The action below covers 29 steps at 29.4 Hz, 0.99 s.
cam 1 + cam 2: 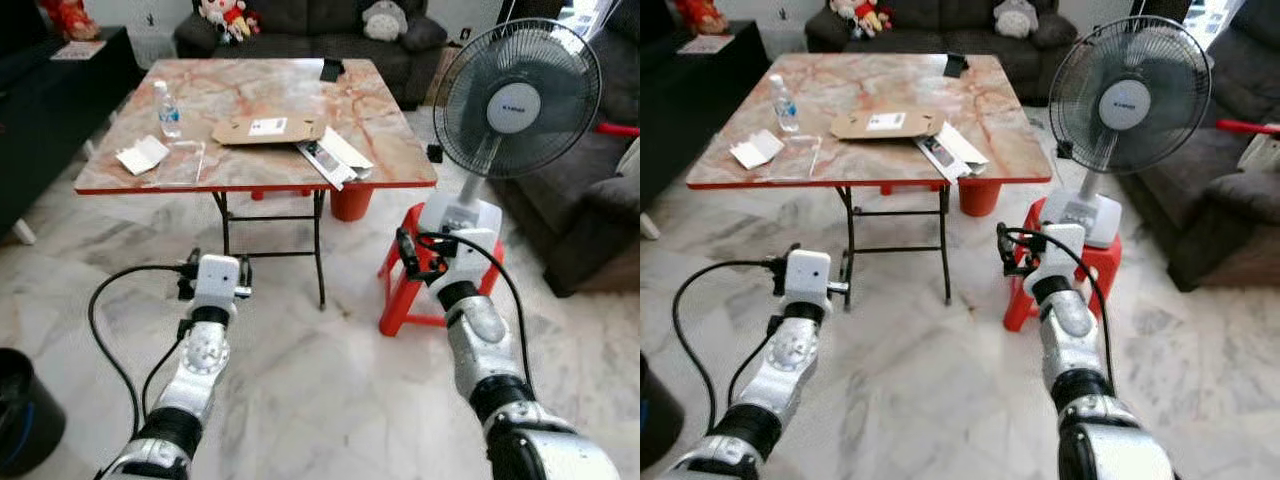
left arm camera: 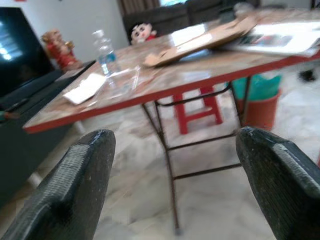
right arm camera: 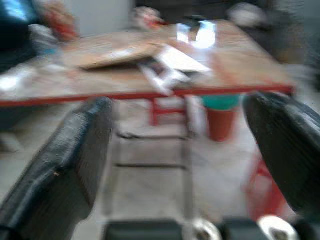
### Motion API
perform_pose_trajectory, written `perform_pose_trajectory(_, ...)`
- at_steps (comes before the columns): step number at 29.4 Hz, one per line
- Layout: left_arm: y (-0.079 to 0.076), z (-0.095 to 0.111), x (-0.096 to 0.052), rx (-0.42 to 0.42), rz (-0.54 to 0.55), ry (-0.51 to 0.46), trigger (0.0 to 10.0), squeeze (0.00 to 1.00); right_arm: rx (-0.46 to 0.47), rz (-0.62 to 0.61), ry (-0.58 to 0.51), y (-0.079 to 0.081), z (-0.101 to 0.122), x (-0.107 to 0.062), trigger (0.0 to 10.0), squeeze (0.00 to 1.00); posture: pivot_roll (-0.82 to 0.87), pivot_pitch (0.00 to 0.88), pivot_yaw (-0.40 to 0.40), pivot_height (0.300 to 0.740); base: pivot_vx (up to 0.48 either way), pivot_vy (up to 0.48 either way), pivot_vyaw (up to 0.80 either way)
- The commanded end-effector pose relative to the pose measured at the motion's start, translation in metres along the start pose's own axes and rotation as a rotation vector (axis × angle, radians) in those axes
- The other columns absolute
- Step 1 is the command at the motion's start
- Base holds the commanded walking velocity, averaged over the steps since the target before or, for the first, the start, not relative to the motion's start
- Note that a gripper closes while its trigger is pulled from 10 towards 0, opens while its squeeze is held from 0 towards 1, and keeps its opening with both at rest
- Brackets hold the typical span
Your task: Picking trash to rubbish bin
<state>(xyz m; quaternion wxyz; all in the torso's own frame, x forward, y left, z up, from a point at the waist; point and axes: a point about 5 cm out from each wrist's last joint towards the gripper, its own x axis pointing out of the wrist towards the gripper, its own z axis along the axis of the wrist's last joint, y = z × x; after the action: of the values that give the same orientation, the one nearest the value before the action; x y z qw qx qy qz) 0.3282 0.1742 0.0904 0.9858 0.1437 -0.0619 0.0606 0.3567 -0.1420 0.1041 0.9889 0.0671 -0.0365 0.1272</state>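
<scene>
Both arms are raised before the robot, short of the worktop (image 1: 250,90), a marble-patterned folding one with a red rim. The left gripper (image 2: 170,175) has its jaws spread wide and holds nothing; it points at the worktop's near edge from above its level. The right gripper (image 3: 185,165) is likewise spread and empty, aimed at the near edge further toward the right corner. The trash lies well ahead of and below both: a flat cardboard sheet (image 1: 268,129) near the middle, papers (image 1: 335,158) overhanging the near edge toward the right corner, a white packet (image 1: 143,154) by the near left corner, a clear sleeve (image 1: 185,160) just beside it, and a bottle (image 1: 168,110) near the left edge. A dark phone-like thing (image 1: 331,70) sits at the far edge. A black bin (image 1: 25,415) stands on the floor at the robot's far left. Marble floor (image 1: 320,380) lies open between the arms and the worktop's legs. On the right a fan (image 1: 510,95) stands on a red stool (image 1: 405,285), close beside the right arm; an orange bucket (image 1: 351,202) sits under the worktop. A sofa (image 1: 310,25) stands beyond the far edge.
</scene>
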Motion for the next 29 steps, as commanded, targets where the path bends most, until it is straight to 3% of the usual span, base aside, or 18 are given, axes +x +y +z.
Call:
perform_pose_trajectory(1, -0.0050, 0.0047, 0.0017, -0.019, -0.004, -0.012, 10.0, 0.00, -0.039, -0.020, -0.019, -0.0108, 0.0050, -0.0026, 10.0, 0.00, 0.01, 0.000, -0.016, 0.740, 0.326, 0.000, 0.00)
perform_pose_trajectory(10, -0.0077, 0.0060, 0.0017, -0.022, -0.011, -0.015, 10.0, 0.00, -0.037, 0.001, -0.029, -0.0082, 0.0065, -0.0016, 10.0, 0.00, 0.01, 0.000, -0.013, 0.740, 0.319, 0.000, 0.71)
perform_pose_trajectory(29, -0.0081, 0.0080, 0.0045, -0.025, -0.009, -0.013, 10.0, 0.00, -0.025, 0.005, -0.025, -0.0092, 0.0060, -0.0023, 10.0, 0.00, -0.01, 0.000, -0.014, 0.740, 0.328, 0.000, 0.00)
